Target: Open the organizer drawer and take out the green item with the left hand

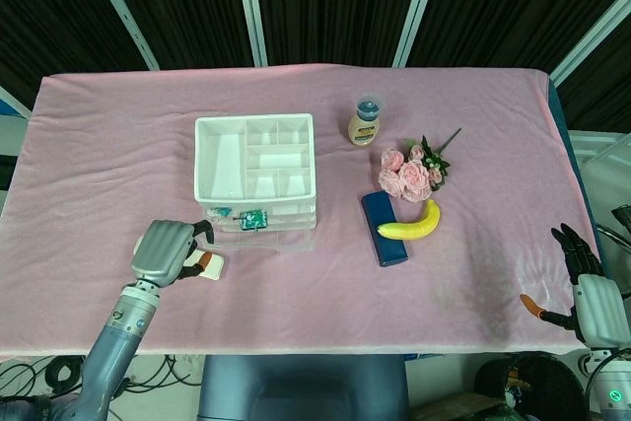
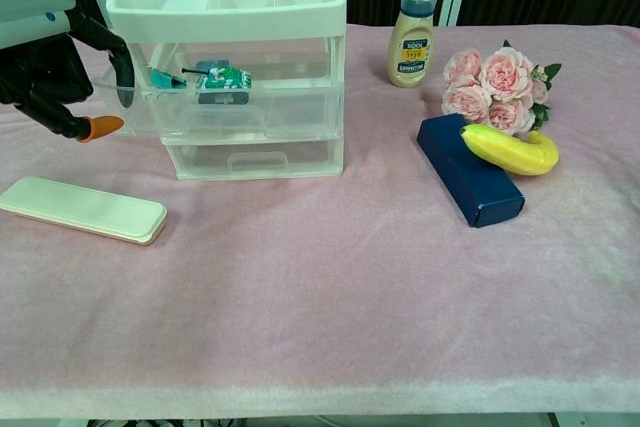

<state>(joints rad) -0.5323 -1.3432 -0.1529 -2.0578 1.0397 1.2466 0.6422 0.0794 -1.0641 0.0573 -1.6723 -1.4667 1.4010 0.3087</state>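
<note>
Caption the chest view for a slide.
Left robot hand hooks the organizer's top drawer part-open, showing a green item inside.

A banana (image 2: 510, 149) lies across a dark blue box (image 2: 469, 183), beside pink roses (image 2: 490, 84). A dressing bottle (image 2: 412, 34) stands behind them. A cream case (image 2: 83, 209) lies flat just below the left fingers (image 2: 100, 127).

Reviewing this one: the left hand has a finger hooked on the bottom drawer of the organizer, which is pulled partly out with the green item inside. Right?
Not quite. It is the top drawer of the organizer, not the bottom one, that the left hand has a finger hooked on. The chest view shows it pulled partly out with the green item inside; the two lower drawers sit closed.
</note>
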